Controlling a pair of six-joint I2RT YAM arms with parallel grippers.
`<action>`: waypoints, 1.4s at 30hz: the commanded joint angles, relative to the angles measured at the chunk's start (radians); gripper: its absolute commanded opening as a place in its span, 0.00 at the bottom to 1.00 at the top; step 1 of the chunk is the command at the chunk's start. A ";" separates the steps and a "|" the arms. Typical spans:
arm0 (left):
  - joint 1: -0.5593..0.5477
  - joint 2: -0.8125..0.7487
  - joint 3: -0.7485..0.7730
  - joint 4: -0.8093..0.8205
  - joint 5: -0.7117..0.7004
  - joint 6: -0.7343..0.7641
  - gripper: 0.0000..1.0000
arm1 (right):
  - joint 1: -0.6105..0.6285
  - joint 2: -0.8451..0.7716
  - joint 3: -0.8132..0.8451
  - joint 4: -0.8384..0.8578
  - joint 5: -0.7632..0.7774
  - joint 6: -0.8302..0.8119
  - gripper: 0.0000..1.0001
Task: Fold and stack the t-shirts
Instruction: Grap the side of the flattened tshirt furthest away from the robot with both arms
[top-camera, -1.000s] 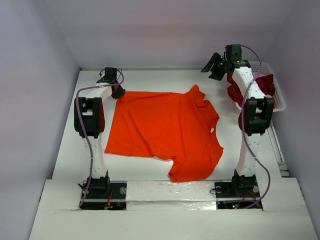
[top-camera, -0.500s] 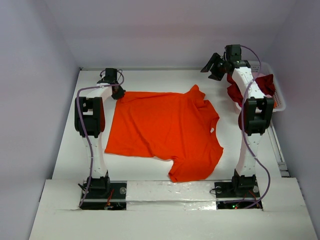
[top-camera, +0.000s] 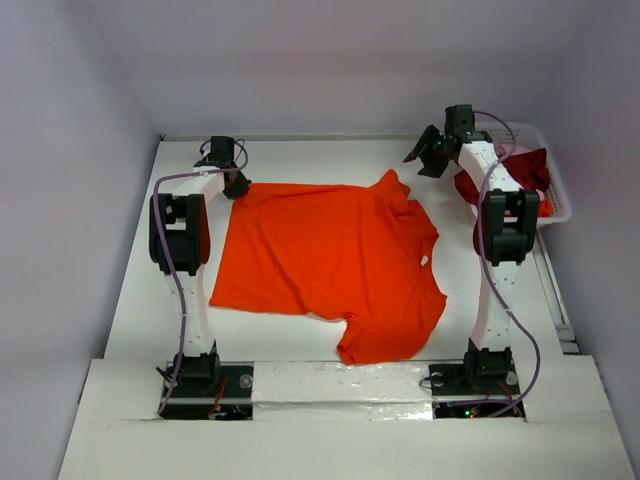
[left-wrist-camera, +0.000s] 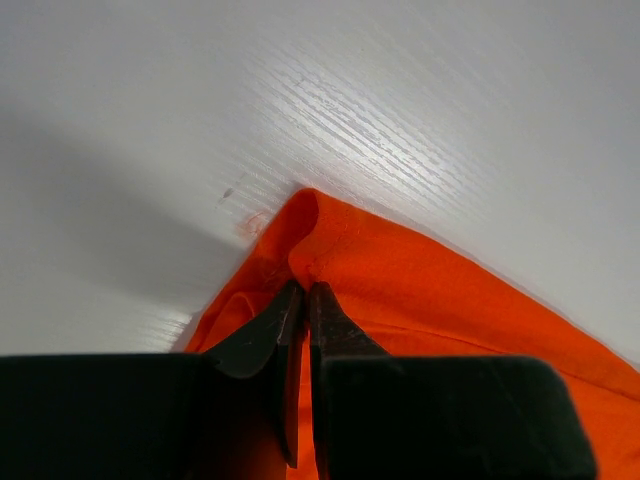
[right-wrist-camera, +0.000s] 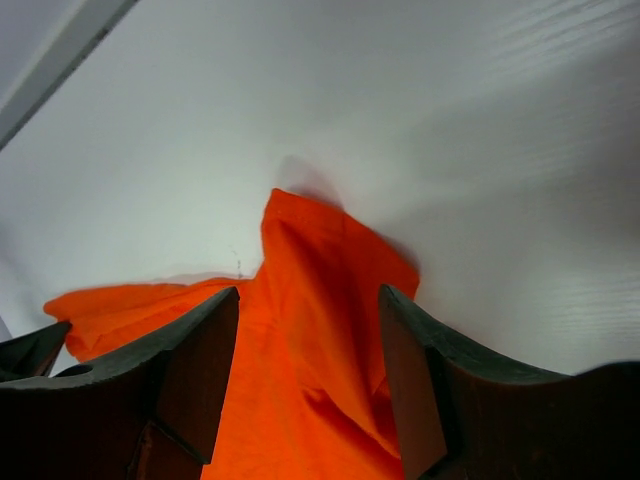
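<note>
White table (top-camera: 135, 300), orange t-shirt (top-camera: 330, 260) seemingly flat

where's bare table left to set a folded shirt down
Bare table runs along the back wall behind the orange shirt, plus a near-left patch beside its lower sleeve. The right is crowded: basket and right gripper.

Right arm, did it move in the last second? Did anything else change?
Yes. The right gripper, open, dipped down toward the orange t-shirt and now hangs just above its far sleeve. It has grabbed nothing. The left gripper stays shut on the shirt's far corner, and the shirt lies spread out as before.
</note>
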 joint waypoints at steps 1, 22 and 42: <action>0.003 -0.045 0.013 -0.011 0.002 -0.006 0.00 | -0.005 0.032 -0.020 -0.016 0.003 0.004 0.63; 0.003 -0.056 0.022 -0.023 0.027 -0.003 0.00 | 0.015 0.006 -0.117 0.068 -0.073 0.034 0.62; 0.003 -0.053 0.057 -0.037 0.033 -0.003 0.00 | 0.024 -0.032 -0.178 0.092 0.053 0.131 0.56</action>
